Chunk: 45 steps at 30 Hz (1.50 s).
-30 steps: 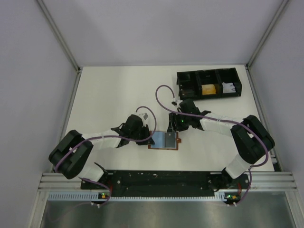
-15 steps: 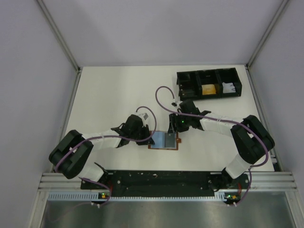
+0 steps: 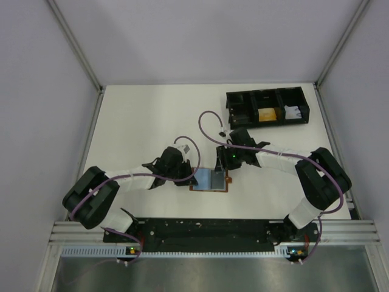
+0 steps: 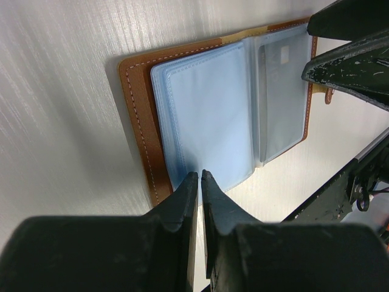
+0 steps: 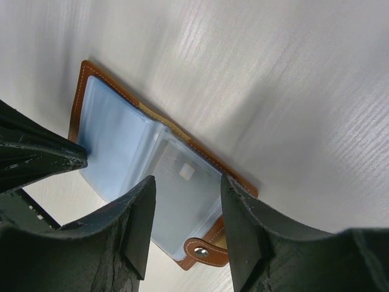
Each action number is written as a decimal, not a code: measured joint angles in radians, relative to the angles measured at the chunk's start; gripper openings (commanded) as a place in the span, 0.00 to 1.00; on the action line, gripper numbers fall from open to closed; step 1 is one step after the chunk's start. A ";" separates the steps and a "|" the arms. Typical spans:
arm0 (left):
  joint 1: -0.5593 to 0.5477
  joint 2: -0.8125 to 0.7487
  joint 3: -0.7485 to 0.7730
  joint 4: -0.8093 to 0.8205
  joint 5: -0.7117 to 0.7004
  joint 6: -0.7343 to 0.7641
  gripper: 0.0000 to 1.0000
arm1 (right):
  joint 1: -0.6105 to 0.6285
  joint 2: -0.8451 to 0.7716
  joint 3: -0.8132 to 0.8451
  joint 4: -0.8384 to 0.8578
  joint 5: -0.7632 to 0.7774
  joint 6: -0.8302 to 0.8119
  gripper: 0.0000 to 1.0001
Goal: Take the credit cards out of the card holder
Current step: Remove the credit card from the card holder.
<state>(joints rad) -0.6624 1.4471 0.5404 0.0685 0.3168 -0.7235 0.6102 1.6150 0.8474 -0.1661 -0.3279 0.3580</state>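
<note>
The brown card holder [image 3: 211,180] lies open on the table, its clear blue sleeves facing up. In the left wrist view its leather edge [image 4: 137,103] shows, and my left gripper [image 4: 199,176] is shut with its tips on the near edge of the left sleeve [image 4: 206,115]. My right gripper [image 5: 187,180] is open, its jaws standing either side of the right sleeve, which holds a pale card [image 5: 182,201] with a chip. The closure tab [image 5: 203,250] sticks out at the right edge. From above, the left gripper [image 3: 191,176] and right gripper [image 3: 220,165] flank the holder.
A black three-compartment tray [image 3: 265,124] stands at the back right with yellow and white items in it. A purple cable [image 3: 206,121] loops above the right wrist. The arm bases sit on the rail along the near edge.
</note>
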 measured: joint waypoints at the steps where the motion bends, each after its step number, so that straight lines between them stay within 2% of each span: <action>1: 0.000 0.000 0.000 0.000 0.000 0.000 0.11 | 0.000 0.000 0.000 0.000 0.007 -0.001 0.49; 14: 0.000 0.000 0.000 0.000 0.000 0.000 0.11 | 0.000 0.000 0.000 -0.018 0.057 -0.035 0.47; 35: 0.000 0.002 0.000 0.003 0.004 0.000 0.11 | -0.003 0.000 0.019 -0.026 -0.014 -0.052 0.38; 45: 0.000 0.002 0.000 0.002 0.005 0.000 0.11 | -0.006 -0.011 0.019 -0.031 -0.043 -0.050 0.39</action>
<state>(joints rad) -0.6624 1.4494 0.5404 0.0708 0.3214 -0.7235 0.6037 1.6043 0.8665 -0.1974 -0.3710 0.3077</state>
